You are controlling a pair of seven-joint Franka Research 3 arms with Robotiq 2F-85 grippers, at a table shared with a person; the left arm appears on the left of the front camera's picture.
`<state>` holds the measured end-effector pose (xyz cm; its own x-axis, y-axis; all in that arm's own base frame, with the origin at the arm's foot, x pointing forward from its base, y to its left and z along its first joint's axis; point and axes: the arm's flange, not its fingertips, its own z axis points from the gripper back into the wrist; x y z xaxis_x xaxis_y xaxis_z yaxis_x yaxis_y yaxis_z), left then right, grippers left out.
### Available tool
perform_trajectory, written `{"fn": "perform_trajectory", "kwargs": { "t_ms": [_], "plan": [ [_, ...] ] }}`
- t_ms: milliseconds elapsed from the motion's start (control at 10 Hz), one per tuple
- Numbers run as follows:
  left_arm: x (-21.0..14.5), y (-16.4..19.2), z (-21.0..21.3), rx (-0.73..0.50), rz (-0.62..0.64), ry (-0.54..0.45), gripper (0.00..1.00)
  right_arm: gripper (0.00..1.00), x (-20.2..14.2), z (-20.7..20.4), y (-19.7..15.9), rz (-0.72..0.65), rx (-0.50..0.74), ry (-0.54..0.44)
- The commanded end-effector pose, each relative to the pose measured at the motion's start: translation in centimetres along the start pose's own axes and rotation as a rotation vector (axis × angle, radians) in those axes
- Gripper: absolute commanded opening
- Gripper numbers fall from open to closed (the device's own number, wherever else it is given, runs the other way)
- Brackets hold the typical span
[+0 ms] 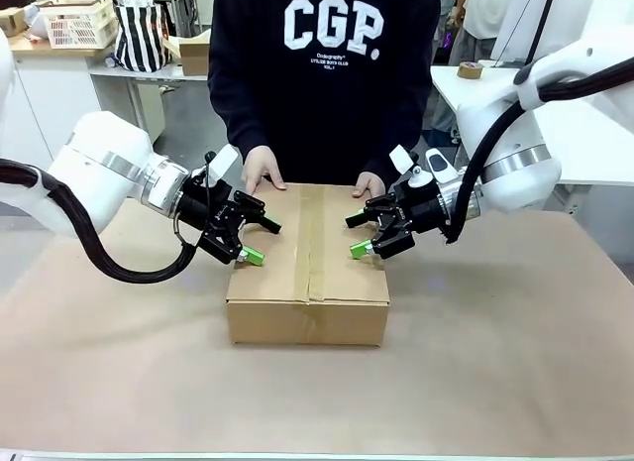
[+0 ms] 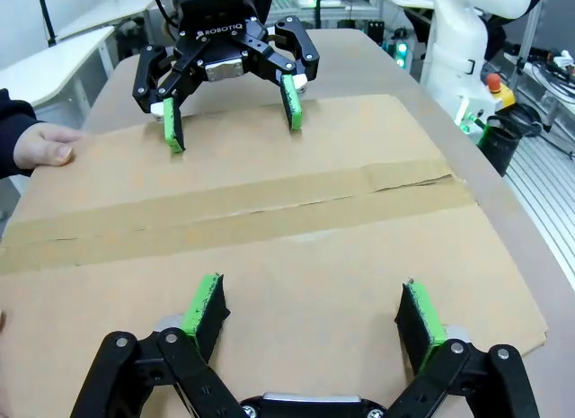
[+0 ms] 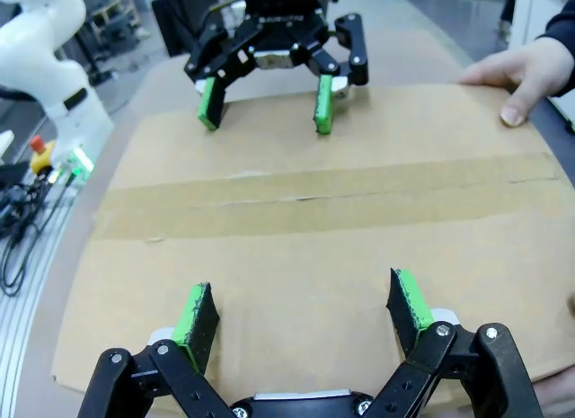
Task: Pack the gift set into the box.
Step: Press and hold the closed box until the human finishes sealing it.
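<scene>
Jaws of both our arms gape released above the box point(image 1: 308, 245), flaps shut, near the far edge of the tabletop point(image 1: 515, 362). We judge it stiff, light, smooth: clamp opposite side walls.

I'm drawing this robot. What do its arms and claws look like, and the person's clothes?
The left arm and right arm are white and rounded, with a silver ring by the wrist and thick black cables. The left gripper and right gripper are black with bright green pads; the right one says ROBOTIQ in white. The person wears a dark sweatshirt with white CGP letters.
</scene>
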<state>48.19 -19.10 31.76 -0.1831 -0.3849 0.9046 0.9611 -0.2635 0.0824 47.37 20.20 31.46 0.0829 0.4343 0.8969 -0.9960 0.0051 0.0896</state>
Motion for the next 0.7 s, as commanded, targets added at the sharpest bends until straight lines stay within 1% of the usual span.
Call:
{"fn": "perform_trajectory", "kwargs": {
  "t_ms": [0, 600],
  "plan": [
    [-0.19, -0.11, -0.08, 0.000, 0.004, 0.002, 1.00, 1.00, -0.04, -0.06, -0.01, 0.000, -0.002, 0.002],
    [-0.19, -0.11, -0.08, 0.000, 0.004, 0.002, 1.00, 1.00, -0.04, -0.06, -0.01, 0.000, -0.002, 0.002]
  ]
}}
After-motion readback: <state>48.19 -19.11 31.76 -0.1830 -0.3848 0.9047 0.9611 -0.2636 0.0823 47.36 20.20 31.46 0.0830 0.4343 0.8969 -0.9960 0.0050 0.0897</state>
